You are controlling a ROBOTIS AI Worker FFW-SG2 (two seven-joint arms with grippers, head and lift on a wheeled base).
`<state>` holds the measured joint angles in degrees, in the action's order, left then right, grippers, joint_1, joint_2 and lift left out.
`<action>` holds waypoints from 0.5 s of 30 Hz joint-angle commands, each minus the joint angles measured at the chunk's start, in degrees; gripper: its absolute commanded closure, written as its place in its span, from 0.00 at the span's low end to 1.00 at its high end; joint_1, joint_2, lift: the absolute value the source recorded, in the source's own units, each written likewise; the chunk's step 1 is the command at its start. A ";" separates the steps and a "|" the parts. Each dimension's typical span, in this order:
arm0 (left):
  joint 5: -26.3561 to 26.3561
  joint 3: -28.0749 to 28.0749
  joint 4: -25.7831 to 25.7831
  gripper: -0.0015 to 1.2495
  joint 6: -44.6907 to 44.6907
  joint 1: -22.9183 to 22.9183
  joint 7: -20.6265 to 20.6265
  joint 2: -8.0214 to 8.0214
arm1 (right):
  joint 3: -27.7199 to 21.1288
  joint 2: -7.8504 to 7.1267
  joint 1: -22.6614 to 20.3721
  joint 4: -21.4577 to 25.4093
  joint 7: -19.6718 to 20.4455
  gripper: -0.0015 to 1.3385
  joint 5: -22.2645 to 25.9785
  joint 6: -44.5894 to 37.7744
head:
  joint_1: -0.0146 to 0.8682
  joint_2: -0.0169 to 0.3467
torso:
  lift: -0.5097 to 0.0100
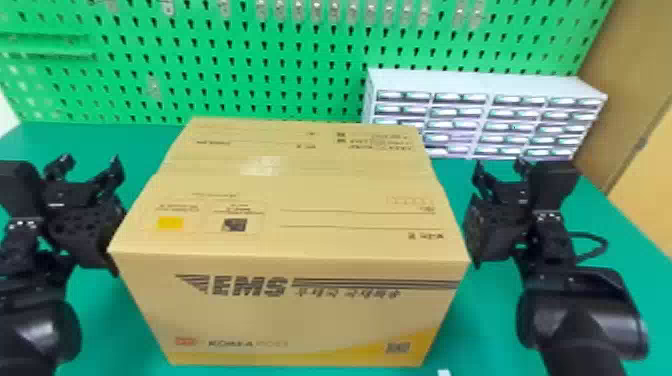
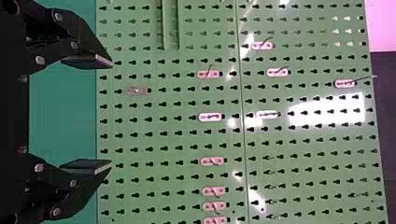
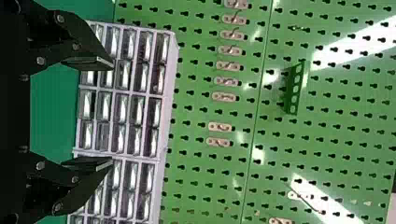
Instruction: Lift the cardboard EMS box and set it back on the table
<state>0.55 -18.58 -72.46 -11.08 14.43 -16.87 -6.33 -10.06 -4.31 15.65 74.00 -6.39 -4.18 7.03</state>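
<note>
EMS box, seemingly on table | left gripper, right gripper alongside | jaws spread

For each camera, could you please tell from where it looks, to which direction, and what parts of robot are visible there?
Head view: on the head, forward and down at the cardboard EMS box on the table; left gripper and right gripper flank it.
Left wrist view: on the left wrist, past its open fingers toward the pegboard.
Right wrist view: on the right wrist, past its open fingers toward drawer cabinet and pegboard.
Shared by head and right wrist: cabinet, pegboard.
</note>
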 commanded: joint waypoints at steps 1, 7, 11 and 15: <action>-0.29 0.03 -0.05 0.39 0.00 0.07 -0.01 0.00 | 0.22 -0.18 0.00 0.00 -0.03 0.40 0.22 -0.18 | 0.78 0.00 | 0.80; -0.29 0.21 -0.05 0.39 0.00 0.16 -0.01 0.00 | 0.04 0.09 0.09 0.00 -0.03 0.40 0.31 -0.53 | 0.78 0.00 | 0.80; -0.29 0.30 -0.05 0.39 0.00 0.25 -0.01 0.00 | -0.14 0.09 0.09 0.00 0.06 0.40 0.31 -0.53 | 0.78 0.00 | 0.80; -0.29 0.30 -0.14 0.39 0.00 0.25 -0.01 0.00 | -0.05 0.09 0.09 0.00 0.06 0.40 0.31 -0.53 | 0.78 0.00 | 0.80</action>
<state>0.26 -18.28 -72.54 -11.07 14.66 -16.87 -6.33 -10.16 -4.23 15.75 74.00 -6.36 -3.87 6.48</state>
